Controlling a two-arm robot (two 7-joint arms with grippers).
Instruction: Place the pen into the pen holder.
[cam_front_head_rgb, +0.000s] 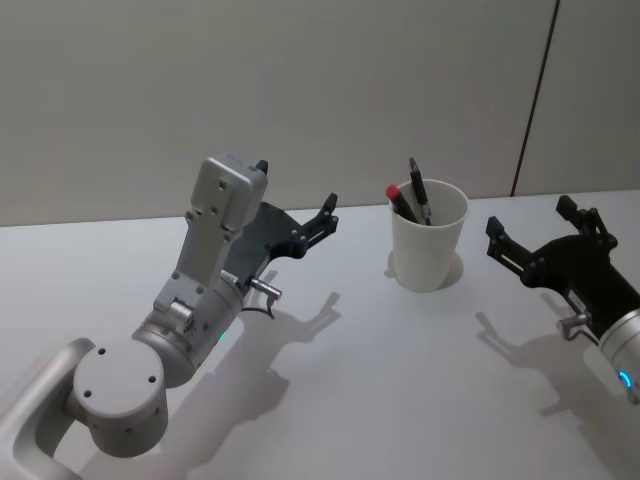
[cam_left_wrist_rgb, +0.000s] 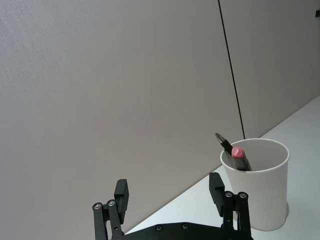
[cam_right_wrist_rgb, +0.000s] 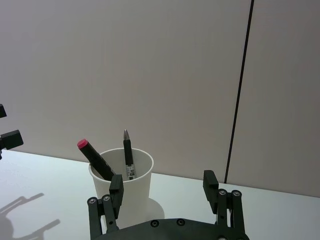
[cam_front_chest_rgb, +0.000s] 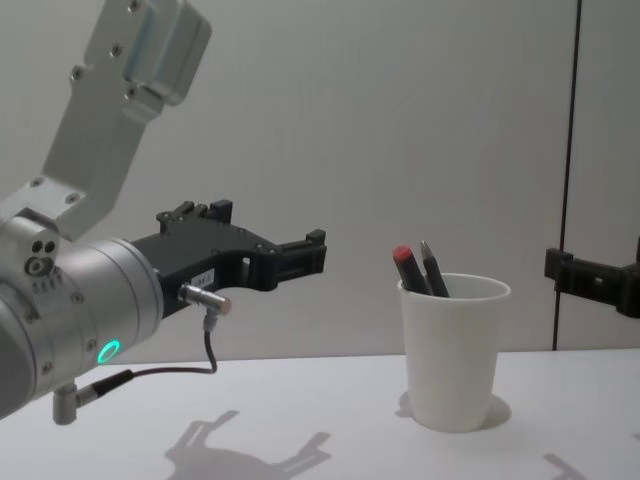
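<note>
Both the spread, empty left gripper (cam_front_head_rgb: 296, 200) and right gripper (cam_front_head_rgb: 528, 228) flanked the pen holder (cam_front_head_rgb: 428, 246), where the pen (cam_front_head_rgb: 418, 190) apparently stood upright, tilting toward eleven o'clock.

Plain grey wall (cam_front_head_rgb: 300, 90) with dark vertical seam (cam_front_head_rgb: 535, 100); white tabletop (cam_front_head_rgb: 380, 380), soft shadows.

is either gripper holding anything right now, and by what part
Nothing is held. The left gripper and right gripper are both open and empty; both pens stand in the pen holder.
</note>
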